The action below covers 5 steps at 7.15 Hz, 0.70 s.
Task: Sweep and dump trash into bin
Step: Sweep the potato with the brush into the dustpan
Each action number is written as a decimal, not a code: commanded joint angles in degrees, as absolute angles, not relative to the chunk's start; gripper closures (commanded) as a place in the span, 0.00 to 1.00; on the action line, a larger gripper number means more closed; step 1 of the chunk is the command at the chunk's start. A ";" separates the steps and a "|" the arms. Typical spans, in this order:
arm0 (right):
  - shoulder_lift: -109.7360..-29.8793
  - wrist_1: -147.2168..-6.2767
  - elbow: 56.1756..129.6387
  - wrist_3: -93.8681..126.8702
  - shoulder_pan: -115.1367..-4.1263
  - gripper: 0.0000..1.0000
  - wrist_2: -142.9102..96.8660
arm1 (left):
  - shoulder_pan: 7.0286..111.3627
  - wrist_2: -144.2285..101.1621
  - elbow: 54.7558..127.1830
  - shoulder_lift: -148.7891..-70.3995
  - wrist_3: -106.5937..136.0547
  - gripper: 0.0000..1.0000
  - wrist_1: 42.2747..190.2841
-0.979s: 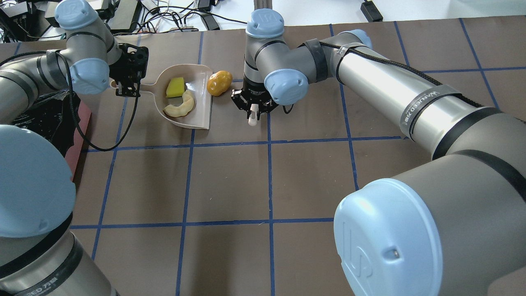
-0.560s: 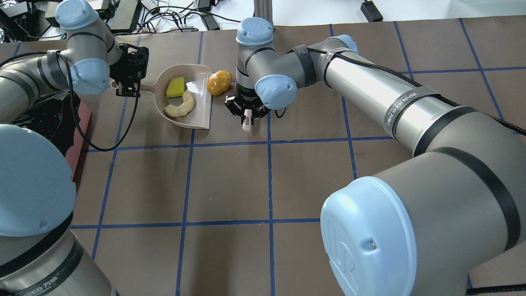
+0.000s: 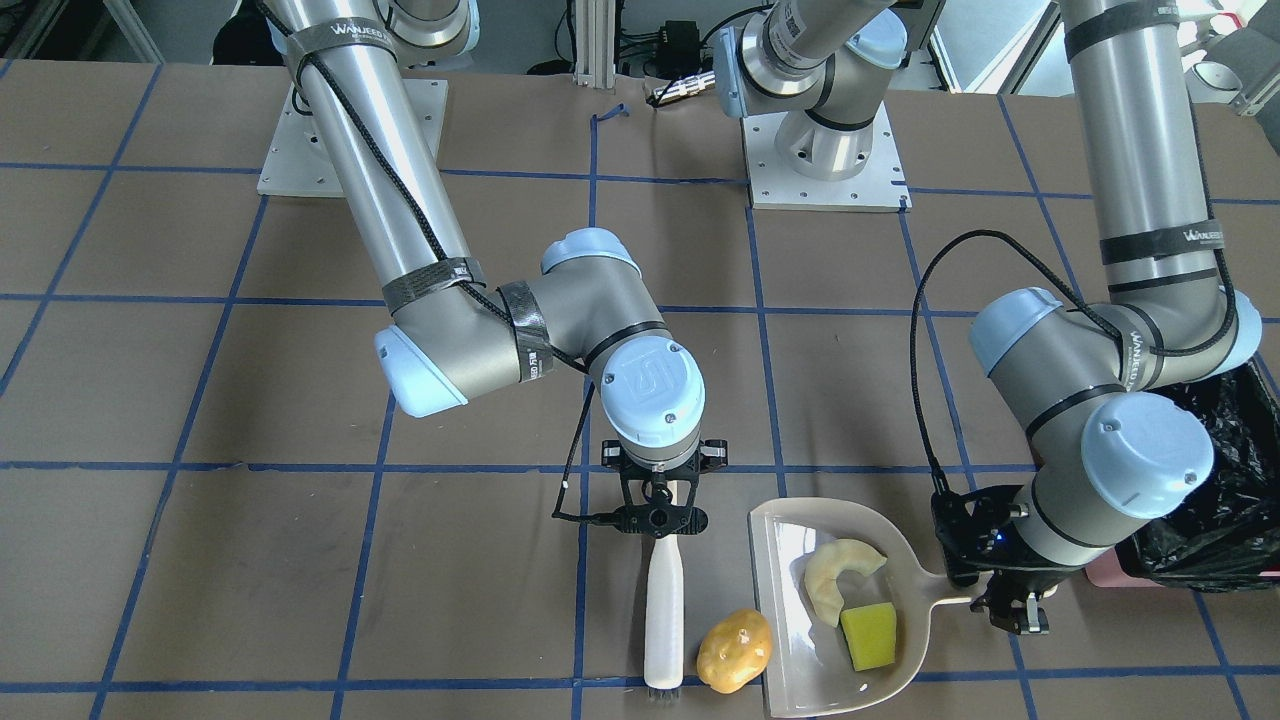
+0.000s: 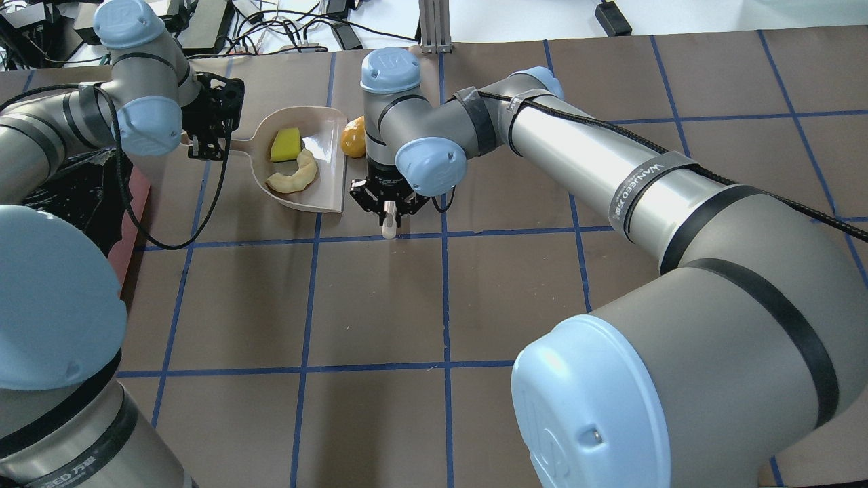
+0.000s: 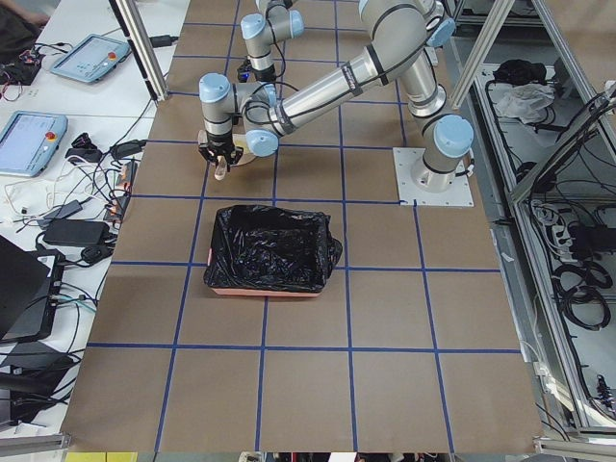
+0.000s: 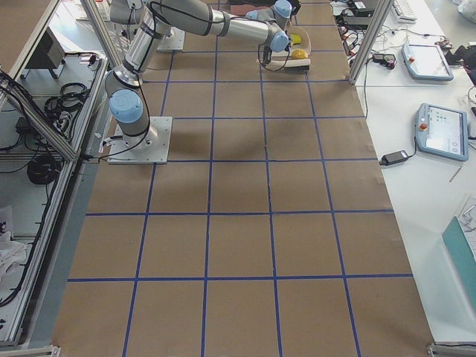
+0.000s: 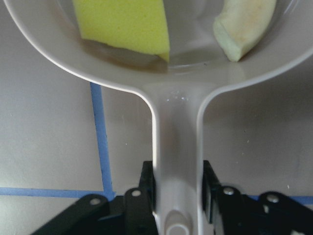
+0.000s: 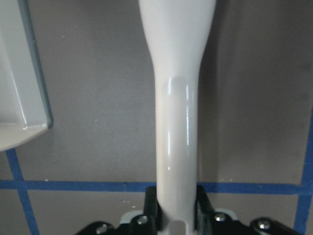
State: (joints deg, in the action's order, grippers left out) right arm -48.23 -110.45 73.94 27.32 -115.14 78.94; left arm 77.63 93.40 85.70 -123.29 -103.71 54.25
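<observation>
Step in hand: sweeping, last piece. R claw [image 3: 655, 522] is clamped tight on the brush [image 3: 664, 620] handle, w/ the bristle end pointing away from the robot. L claw [image 3: 1003, 598] is closed hard on the dustpan [image 3: 782, 560] handle, pan flat on the surface [image 3: 300, 560], mouth facing the brush.

Slice [image 3: 838, 578] and sponge [image 3: 868, 636] already lie in the pan. The potato [image 3: 735, 650] is out on the surface, between brush head and pan lip. It sits just beside both; can't tell if it touches either.

Bin [image 3: 1225, 500] w/ its black bag is at the far right of the front view, past the L arm, nothing of the trash in it yet.

Next, prob.: push the brush sideways toward the pan mouth, bristles low, so the potato goes over the lip. It's round, so it may roll off along the lip or slip round the brush end. Keep the stroke square to the mouth, and have the L claw hold the pan still w/ the lip down. After that, lift the pan level, carry it over the bin and tip.
</observation>
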 commanded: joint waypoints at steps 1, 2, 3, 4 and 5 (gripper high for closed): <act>-48.08 -110.13 73.57 29.95 -116.45 1.00 78.31 | 78.30 93.78 85.69 -123.31 -103.71 0.80 54.23; -47.90 -110.30 73.56 30.14 -116.98 1.00 76.22 | 78.57 93.78 85.69 -123.31 -103.62 0.80 54.23; -47.90 -110.30 73.56 31.28 -117.16 1.00 75.51 | 78.66 93.78 85.69 -123.31 -103.62 0.80 54.23; -47.99 -110.30 72.78 31.64 -117.59 1.00 75.15 | 78.75 93.78 85.69 -123.31 -103.54 0.80 54.23; -47.90 -110.39 72.08 32.16 -118.21 1.00 74.28 | 78.66 93.87 85.69 -123.31 -103.54 0.80 54.23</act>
State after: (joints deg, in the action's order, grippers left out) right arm -47.95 -110.32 72.87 31.48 -117.55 75.23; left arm 78.66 93.80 85.69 -123.31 -103.57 54.23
